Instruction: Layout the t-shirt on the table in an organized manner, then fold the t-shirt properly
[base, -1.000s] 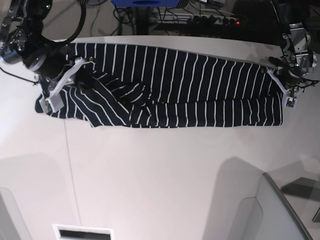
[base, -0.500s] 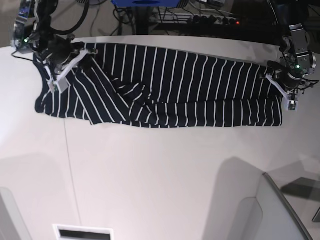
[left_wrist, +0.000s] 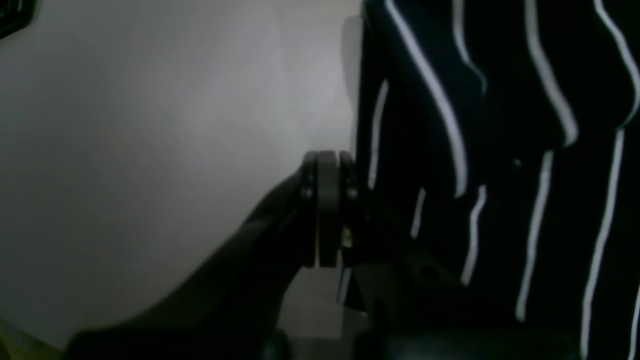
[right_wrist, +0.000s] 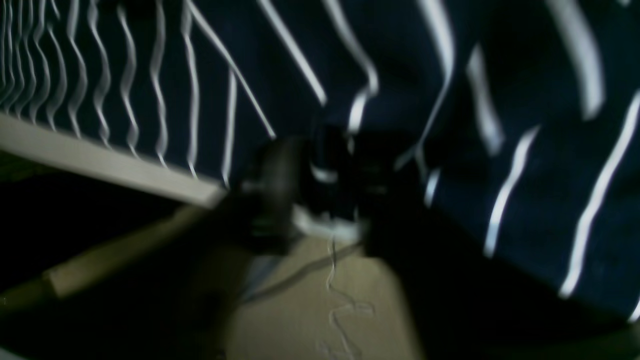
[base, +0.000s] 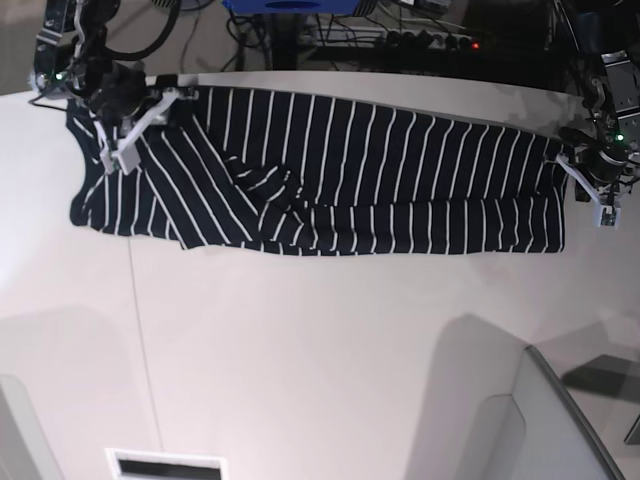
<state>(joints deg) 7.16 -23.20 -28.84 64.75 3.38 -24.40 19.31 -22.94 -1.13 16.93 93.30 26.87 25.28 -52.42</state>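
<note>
The dark striped t-shirt (base: 380, 170) lies lengthwise across the far half of the white table (base: 300, 350), bunched in folds left of its middle. My right gripper (base: 172, 100) hovers over the shirt's far-left corner. In the blurred right wrist view the right gripper (right_wrist: 327, 190) is open, with striped fabric (right_wrist: 500, 100) between and behind the jaws, right at the table's edge (right_wrist: 100, 160). My left gripper (base: 570, 158) is at the shirt's far-right end. Seen from the left wrist, that gripper (left_wrist: 327, 200) is shut, and the shirt's gathered edge (left_wrist: 450, 150) runs into its tips.
Cables and a power strip (base: 430, 40) lie behind the table's far edge, near a blue object (base: 290, 5). A grey panel (base: 540, 420) rises at the lower right. A thin seam (base: 140, 330) crosses the tabletop, and a white slot (base: 165, 465) sits at the front edge.
The right gripper carried the shirt's left end up toward the far edge, then its jaws came apart. The left gripper moved right, drawing the shirt's right end outward.
</note>
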